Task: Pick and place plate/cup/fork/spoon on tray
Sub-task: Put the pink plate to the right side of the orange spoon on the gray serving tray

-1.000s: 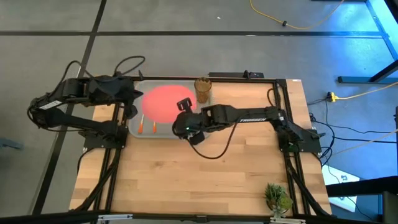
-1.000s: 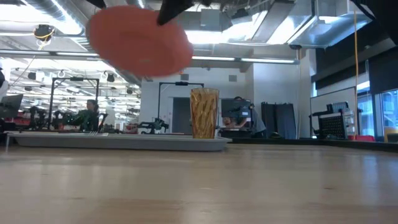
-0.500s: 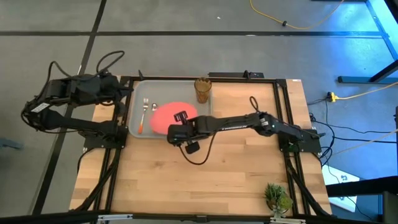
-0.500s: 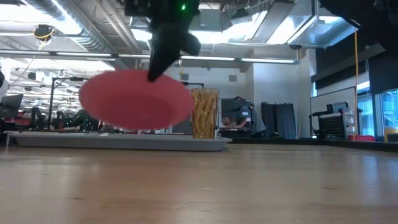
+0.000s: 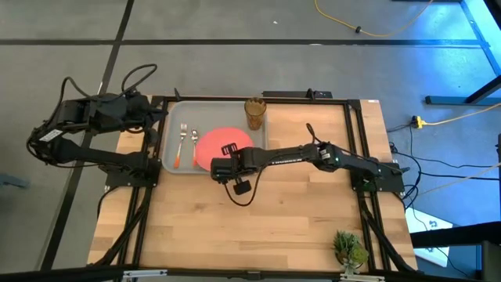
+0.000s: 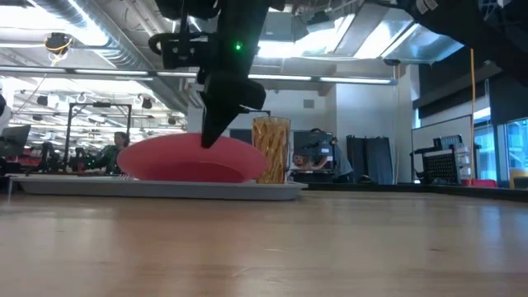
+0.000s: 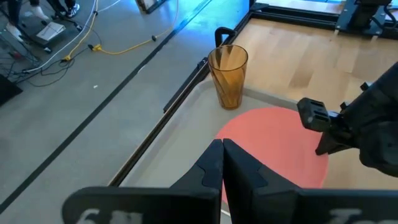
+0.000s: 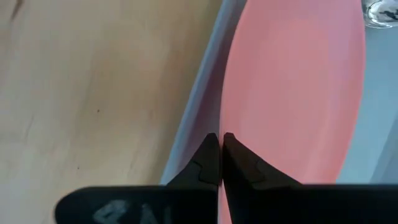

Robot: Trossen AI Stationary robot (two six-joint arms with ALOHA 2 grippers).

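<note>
- The plate [image 5: 219, 145] is pinched at its near rim by the right gripper [image 5: 228, 160], jaws clamped together on the edge, left of centre in the high view.
- In the low view, the plate [image 6: 191, 160] is seen low over the tray [image 6: 165, 189]; whether it touches cannot be told.
- The fork [image 5: 182, 143] and spoon [image 5: 194, 146] are laid side by side on the tray's left part.
- The cup [image 5: 254, 113] is stood upright at the tray's upper right corner.
- The left gripper [image 7: 222, 163] is held at the upper left, off the worktop [image 5: 258, 227], jaws together and empty.

plate [image 8: 292, 87] cut off, spoon [image 8: 380, 12] mostly cropped
</note>
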